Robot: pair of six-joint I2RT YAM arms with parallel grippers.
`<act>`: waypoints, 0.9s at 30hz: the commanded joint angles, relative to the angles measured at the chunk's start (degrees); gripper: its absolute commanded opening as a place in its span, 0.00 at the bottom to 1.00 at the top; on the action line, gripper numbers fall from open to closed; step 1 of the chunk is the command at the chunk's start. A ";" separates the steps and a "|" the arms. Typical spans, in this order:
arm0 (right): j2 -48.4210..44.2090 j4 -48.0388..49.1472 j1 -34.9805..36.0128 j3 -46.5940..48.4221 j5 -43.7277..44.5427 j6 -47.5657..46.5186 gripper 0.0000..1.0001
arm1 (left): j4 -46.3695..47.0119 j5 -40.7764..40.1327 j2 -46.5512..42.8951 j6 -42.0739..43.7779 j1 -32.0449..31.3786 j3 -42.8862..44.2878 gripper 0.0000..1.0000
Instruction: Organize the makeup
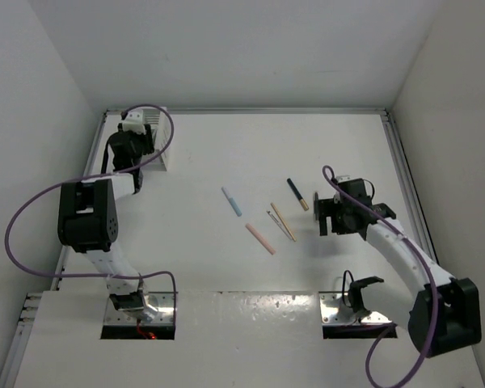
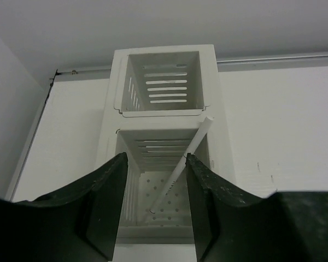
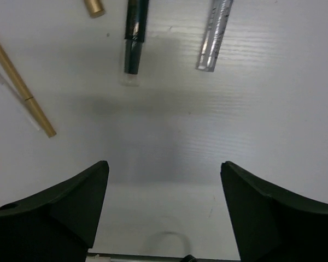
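Note:
My left gripper [image 1: 141,133] is open over the white slatted box [image 1: 163,158] at the table's far left. In the left wrist view its fingers [image 2: 156,157] straddle the box's [image 2: 164,113] near compartment, where a white stick [image 2: 177,174] leans free against the right rim. Light blue [image 1: 231,201], salmon pink [image 1: 260,238], tan [image 1: 284,222] and black-and-gold [image 1: 297,194] sticks lie mid-table. My right gripper [image 1: 325,215] is open and empty just right of them. Its wrist view [image 3: 164,164] shows the black stick [image 3: 135,38], a silvery grey stick [image 3: 215,35] and the tan stick [image 3: 22,87] ahead.
The box's far compartment [image 2: 164,82] holds nothing I can see. The side wall [image 1: 56,121] and a metal rail [image 1: 250,111] run close to the box. A gold cap [image 3: 93,6] shows at the top edge of the right wrist view.

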 commanded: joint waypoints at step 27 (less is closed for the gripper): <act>43.26 3.46 -16.62 21.50 -5.17 -2.50 0.00 | -42.31 9.34 -19.99 0.43 -0.61 15.76 0.60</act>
